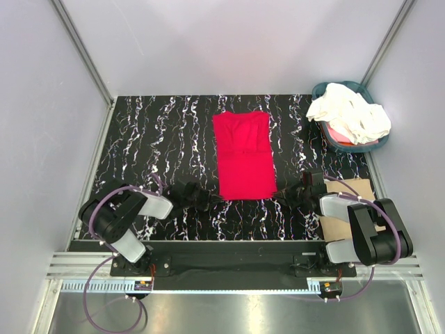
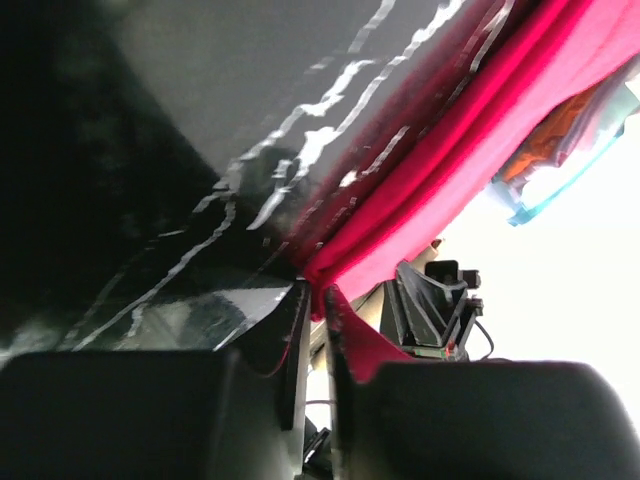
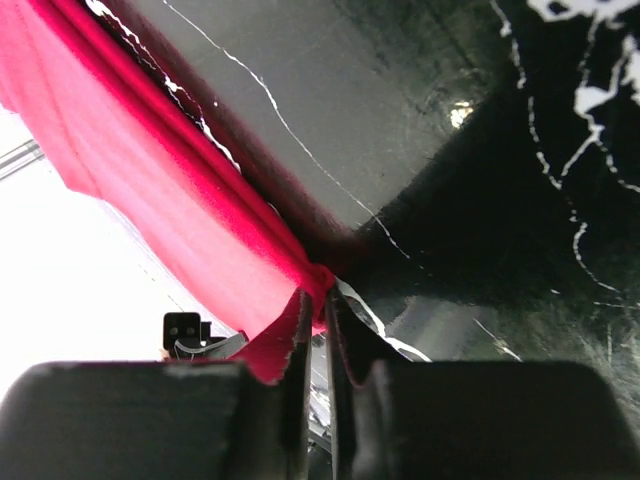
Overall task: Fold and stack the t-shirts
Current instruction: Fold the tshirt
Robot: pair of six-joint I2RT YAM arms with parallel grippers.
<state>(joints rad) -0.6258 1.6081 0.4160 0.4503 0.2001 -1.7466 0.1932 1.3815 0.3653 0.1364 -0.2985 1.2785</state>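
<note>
The red t-shirt is lying flat as a long narrow rectangle at the middle of the black marbled table, its long sides running from near to far, and it is being held at both near corners. The near-left corner is being pinched by the left gripper, whose jaws are drawn narrow with a bunch of red cloth caught between them (in the left wrist view the fabric is gathered right at the fingertips, low against the tabletop). The near-right corner is being clamped in the same way by the right gripper, its jaws nearly together on a small knot of red fabric. The rest of the shirt is stretching away from both grips along the table. The cream-white t-shirts are heaped in the teal basket at the far right corner, spilling over its rim. A tan cardboard sheet is lying at the near right, partly covered by the right arm.
</note>
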